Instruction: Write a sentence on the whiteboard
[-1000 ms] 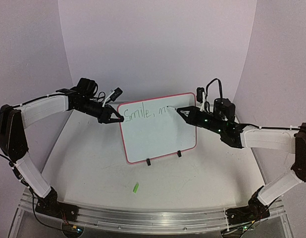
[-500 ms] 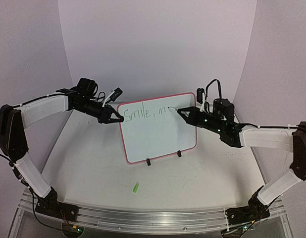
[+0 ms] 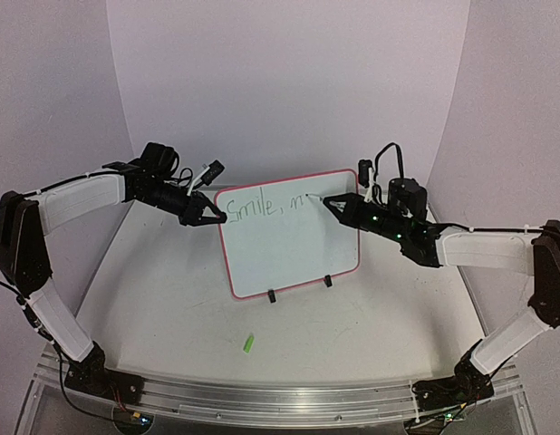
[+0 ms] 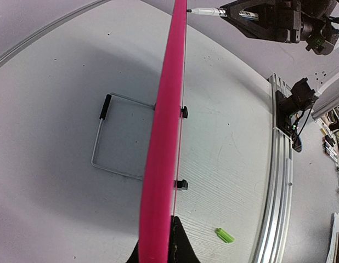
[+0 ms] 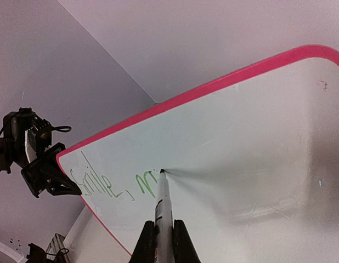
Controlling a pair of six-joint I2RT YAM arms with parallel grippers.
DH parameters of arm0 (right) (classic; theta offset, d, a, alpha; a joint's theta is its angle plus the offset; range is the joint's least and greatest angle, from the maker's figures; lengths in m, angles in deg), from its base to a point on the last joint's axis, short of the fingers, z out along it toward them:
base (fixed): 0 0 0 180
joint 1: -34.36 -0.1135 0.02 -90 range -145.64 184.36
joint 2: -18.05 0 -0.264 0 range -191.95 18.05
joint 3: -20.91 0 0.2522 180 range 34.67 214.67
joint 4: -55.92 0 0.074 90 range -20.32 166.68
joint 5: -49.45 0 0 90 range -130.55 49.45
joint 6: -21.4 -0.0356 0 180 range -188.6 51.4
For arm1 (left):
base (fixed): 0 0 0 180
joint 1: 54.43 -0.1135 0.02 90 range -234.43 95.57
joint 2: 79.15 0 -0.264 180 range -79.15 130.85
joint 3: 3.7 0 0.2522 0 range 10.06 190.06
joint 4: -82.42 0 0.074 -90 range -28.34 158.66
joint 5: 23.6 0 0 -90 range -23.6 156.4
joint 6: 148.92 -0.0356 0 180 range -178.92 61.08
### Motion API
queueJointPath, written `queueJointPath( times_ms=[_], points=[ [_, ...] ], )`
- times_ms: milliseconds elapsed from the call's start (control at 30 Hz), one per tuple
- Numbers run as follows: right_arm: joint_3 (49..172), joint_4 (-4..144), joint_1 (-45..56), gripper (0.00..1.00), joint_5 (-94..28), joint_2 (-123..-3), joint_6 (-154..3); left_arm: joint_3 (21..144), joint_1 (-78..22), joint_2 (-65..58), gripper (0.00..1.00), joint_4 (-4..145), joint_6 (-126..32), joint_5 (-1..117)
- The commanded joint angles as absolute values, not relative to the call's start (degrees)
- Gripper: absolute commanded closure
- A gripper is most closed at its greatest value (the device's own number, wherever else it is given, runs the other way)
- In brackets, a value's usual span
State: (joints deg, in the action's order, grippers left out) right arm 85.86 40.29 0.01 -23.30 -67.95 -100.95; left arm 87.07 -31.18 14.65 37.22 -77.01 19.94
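Observation:
The whiteboard (image 3: pixel 289 240) stands upright mid-table on two black clip feet, its rim red-pink. Green writing (image 3: pixel 266 207) along its top reads "Smile, m". My left gripper (image 3: pixel 207 217) is shut on the board's left edge; in the left wrist view the rim (image 4: pixel 161 164) runs edge-on between the fingers. My right gripper (image 3: pixel 345 210) is shut on a marker (image 5: pixel 162 211), whose tip touches the board just right of the "m" (image 5: pixel 146 182). The marker tip also shows in the left wrist view (image 4: pixel 205 11).
A small green marker cap (image 3: pixel 248 343) lies on the table in front of the board, also in the left wrist view (image 4: pixel 225 235). A wire stand (image 4: pixel 112 137) props the board from behind. An aluminium rail (image 3: pixel 262 394) runs along the near edge.
The marker tip has shifted slightly at the end of the "m" stroke. The left gripper and the board have not moved.

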Motion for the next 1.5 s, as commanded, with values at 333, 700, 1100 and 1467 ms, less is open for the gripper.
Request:
queueJointPath(
  times_ms=[333,700,1100,1467],
  points=[
    [87.23,39.06,0.38,1.00,-21.32,-69.82,-100.24,87.53,-31.49,14.16,1.00,37.01,-81.60,27.37],
    [84.44,40.31,0.41,1.00,-21.81,-68.26,-100.42,87.52,-31.49,14.26,1.00,37.01,-81.64,27.36],
    [86.12,40.79,0.41,1.00,-24.90,-66.79,-99.77,87.58,-31.48,14.38,1.00,36.93,-81.61,27.31],
    [88.15,40.69,0.43,1.00,-26.04,-66.61,-99.12,87.58,-31.49,14.45,1.00,37.01,-81.61,27.29]
  ],
)
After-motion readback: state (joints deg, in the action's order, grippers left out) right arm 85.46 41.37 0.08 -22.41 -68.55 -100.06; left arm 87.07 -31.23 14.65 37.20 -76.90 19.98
